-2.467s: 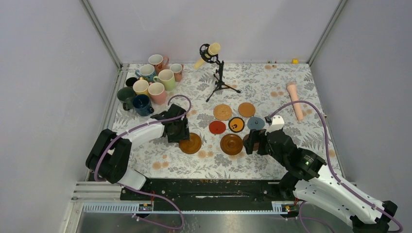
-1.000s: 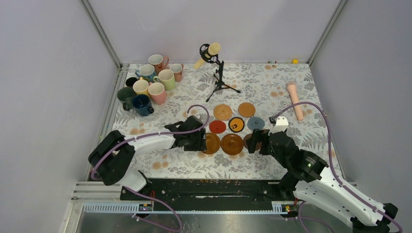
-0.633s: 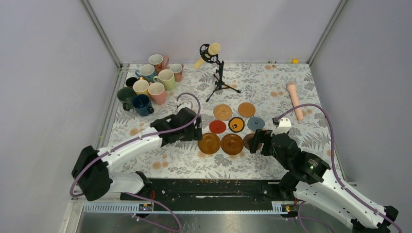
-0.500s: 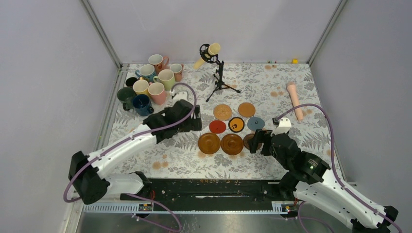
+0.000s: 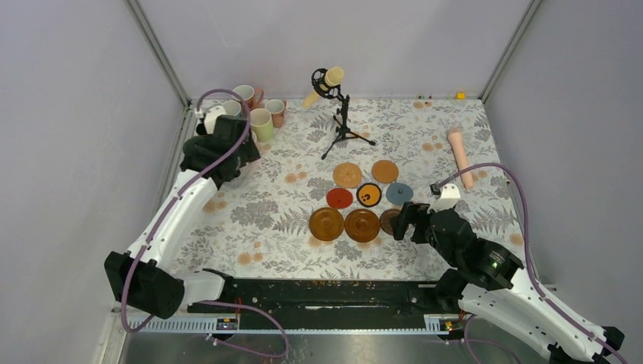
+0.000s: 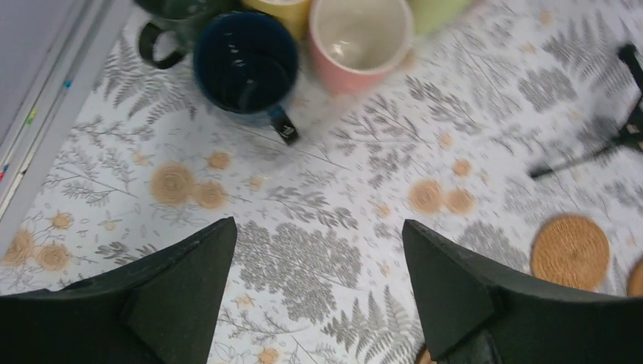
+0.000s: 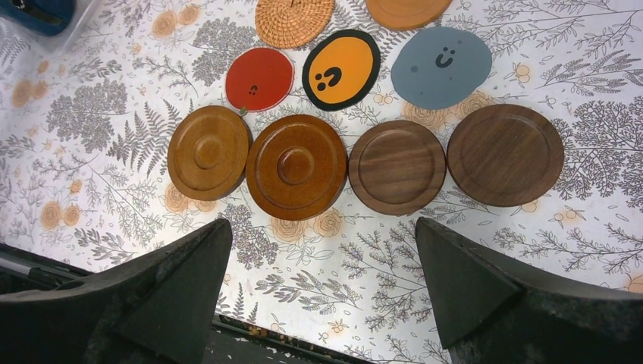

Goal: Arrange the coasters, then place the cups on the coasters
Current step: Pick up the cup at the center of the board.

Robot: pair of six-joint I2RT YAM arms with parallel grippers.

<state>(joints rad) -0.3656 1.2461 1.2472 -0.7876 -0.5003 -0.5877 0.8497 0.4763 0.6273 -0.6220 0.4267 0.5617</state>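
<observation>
Hanging above the far left corner of the bench (image 5: 258, 220), the left tool (image 6: 318, 227) has its fingers spread wide with nothing between them. Below it, the wrist view shows a navy mug (image 6: 246, 64) standing upright. A pink mug (image 6: 360, 38) is just beside it on the right and a dark green mug (image 6: 178, 9) at its upper left. In the overhead view the arm covers most of this cluster. Only two more pinkish cups (image 5: 244, 93) and a pale green mug (image 5: 260, 121) show clearly behind it.

The right tool (image 7: 322, 224) also stands apart and empty, poised over the coasters near the middle of the bench. Four wooden discs lie in a row, edge to edge: two mid-brown coasters (image 7: 209, 152) on the left and two dark coasters (image 7: 505, 155) on the right. Just behind the row sit a red coaster (image 7: 259, 79), a black-rimmed orange coaster (image 7: 342, 69) and a grey-blue coaster (image 7: 442, 67). Farther back are a cork coaster (image 7: 294, 19) and a plain tan coaster (image 7: 408, 9). The mugs stand well apart from all the coasters.
</observation>
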